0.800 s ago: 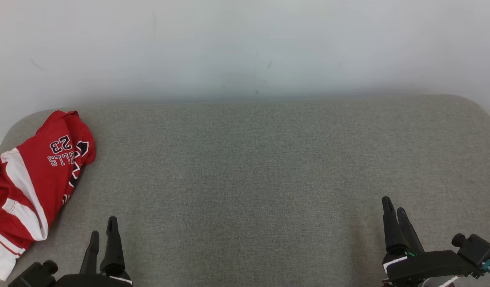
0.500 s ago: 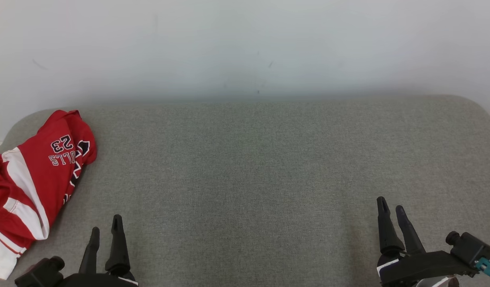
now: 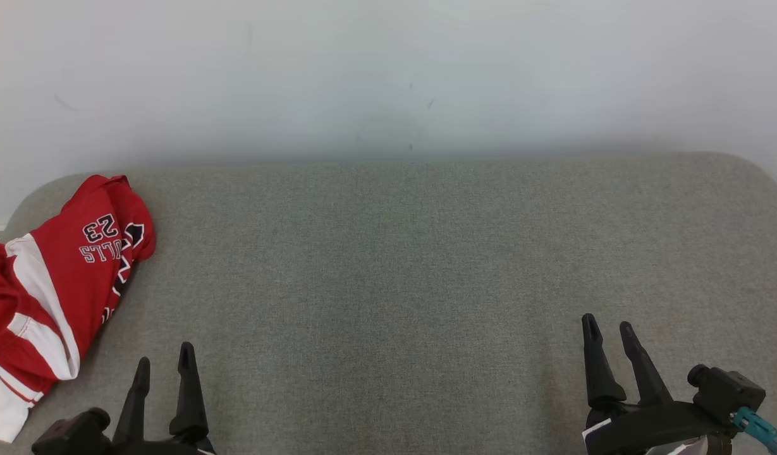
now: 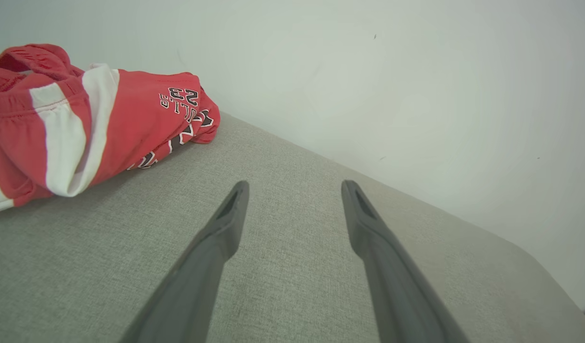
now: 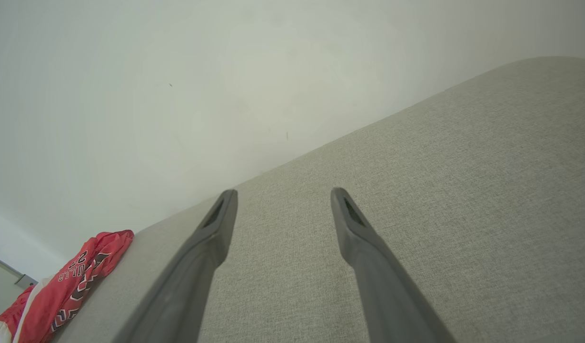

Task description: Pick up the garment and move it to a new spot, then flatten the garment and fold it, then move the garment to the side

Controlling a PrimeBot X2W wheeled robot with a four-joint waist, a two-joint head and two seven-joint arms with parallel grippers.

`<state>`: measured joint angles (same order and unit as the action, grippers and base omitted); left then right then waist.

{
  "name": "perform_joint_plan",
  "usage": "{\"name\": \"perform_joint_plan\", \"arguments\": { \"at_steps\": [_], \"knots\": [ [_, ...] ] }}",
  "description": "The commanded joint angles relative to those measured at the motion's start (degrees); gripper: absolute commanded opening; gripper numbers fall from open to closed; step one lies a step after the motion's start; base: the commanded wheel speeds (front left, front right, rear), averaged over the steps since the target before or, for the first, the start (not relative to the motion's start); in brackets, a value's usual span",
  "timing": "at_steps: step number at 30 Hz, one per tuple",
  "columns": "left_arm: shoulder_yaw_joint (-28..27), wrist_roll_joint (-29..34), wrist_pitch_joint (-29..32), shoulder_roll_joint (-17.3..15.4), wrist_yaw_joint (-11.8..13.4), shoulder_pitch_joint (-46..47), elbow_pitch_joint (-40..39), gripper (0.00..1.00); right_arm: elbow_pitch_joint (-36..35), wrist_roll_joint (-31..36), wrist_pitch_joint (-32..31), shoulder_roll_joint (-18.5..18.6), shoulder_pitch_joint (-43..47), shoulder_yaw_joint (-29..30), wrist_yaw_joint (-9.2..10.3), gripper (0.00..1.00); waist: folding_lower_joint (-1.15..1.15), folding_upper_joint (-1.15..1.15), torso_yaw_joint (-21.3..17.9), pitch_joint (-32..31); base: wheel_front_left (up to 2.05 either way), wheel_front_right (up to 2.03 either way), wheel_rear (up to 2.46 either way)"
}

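The garment [image 3: 53, 284] is a red and white jersey with dark lettering and the number 23, lying crumpled at the left end of the grey cushioned surface [image 3: 388, 265]. It also appears in the left wrist view as the garment [image 4: 83, 119] at upper left, and in the right wrist view as the garment [image 5: 68, 286] at lower left. My left gripper [image 3: 164, 357] stands open at the lower left, to the right of the jersey and apart from it. At the lower right my right gripper [image 3: 608, 327] is open, nothing between its fingers.
A pale wall [image 3: 388, 76] runs right behind the grey surface. The surface has rounded corners at far left and far right [image 3: 748, 167]. The jersey hangs slightly past the left front edge.
Both grippers have stayed near the bottom of the head view; the right one shifted slightly left. The garment lies as before.
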<state>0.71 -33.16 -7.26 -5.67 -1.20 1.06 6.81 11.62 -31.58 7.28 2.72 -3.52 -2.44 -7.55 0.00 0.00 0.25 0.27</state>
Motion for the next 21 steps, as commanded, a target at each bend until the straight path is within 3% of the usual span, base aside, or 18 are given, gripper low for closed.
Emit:
{"name": "perform_joint_plan", "arguments": {
  "at_steps": [1, 21],
  "knots": [
    [0.14, 2.3, -0.72, -0.53, 0.18, -0.34, -1.06, 1.0, -0.81, 2.26, 0.71, 0.19, -0.26, -0.31, 0.06, 1.0, 0.0, 0.0, 0.03, 0.06, 0.0, 0.0, 0.0],
    [0.52, 12.54, -3.46, -1.62, 0.7, -0.99, -3.5, 1.0, -1.55, 14.27, 3.5, 0.2, -0.35, -1.01, 0.08, 1.0, 0.0, 0.0, -0.03, 0.33, 0.0, 0.0, 0.0]
  ]
}}
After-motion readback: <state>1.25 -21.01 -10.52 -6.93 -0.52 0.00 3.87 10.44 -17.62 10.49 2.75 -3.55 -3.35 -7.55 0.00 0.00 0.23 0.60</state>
